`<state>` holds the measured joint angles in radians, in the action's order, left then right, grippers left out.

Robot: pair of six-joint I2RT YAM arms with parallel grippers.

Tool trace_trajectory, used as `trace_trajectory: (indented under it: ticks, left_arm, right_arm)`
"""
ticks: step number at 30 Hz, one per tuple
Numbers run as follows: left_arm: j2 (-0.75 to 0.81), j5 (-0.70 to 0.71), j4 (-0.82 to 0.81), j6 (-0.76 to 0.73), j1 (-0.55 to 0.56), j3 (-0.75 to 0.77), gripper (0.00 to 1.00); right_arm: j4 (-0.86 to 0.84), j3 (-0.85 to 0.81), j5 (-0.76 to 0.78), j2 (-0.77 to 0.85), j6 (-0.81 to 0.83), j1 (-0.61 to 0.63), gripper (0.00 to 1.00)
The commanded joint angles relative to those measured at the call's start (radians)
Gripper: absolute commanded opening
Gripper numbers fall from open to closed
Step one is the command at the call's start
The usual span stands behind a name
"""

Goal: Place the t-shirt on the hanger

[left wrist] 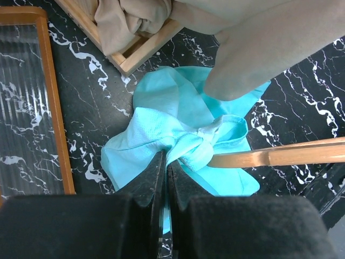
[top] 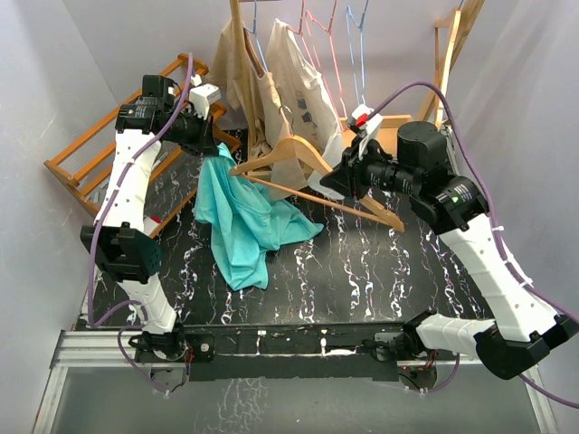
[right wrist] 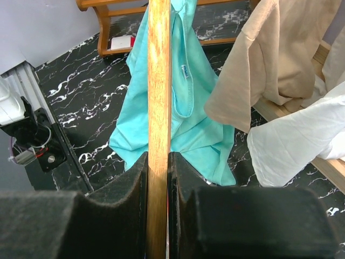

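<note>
Top external view: the left gripper (top: 215, 137) pinches the bunched top of the t-shirt (top: 242, 215), holding it up while its lower part trails on the table (top: 380, 262). The right gripper (top: 333, 181) is clamped on a wooden bar of the hanger (top: 288, 152), whose far tip meets the cloth just beside the left fingers.

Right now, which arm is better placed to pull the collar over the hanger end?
Probably left: the left hand grips the t-shirt collar beside the hanger tip; the right hand only holds the hanger.
</note>
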<state>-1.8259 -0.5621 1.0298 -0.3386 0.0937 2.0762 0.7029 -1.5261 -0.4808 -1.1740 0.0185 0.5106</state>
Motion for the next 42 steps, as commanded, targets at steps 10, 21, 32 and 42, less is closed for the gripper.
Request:
trace_trajectory:
  ticks: [10,21,32,42]
  left_arm:
    - [0.054,-0.125,0.113,-0.028,0.002,0.034,0.00]
    - [0.065,-0.159,0.193,-0.069,0.028,0.052,0.00]
    - [0.045,-0.176,0.263,-0.050,0.071,0.166,0.00]
    - [0.043,-0.157,0.311,-0.052,0.114,0.231,0.00]
  right_arm:
    - [-0.160,0.052,0.018,0.000,0.012,0.009,0.08]
    - [-0.216,0.073,-0.026,-0.011,0.006,0.009,0.08]
    - [-0.290,0.144,-0.020,0.015,-0.004,0.009,0.08]
    - [-0.440,0.248,-0.030,0.089,-0.018,0.009,0.08]
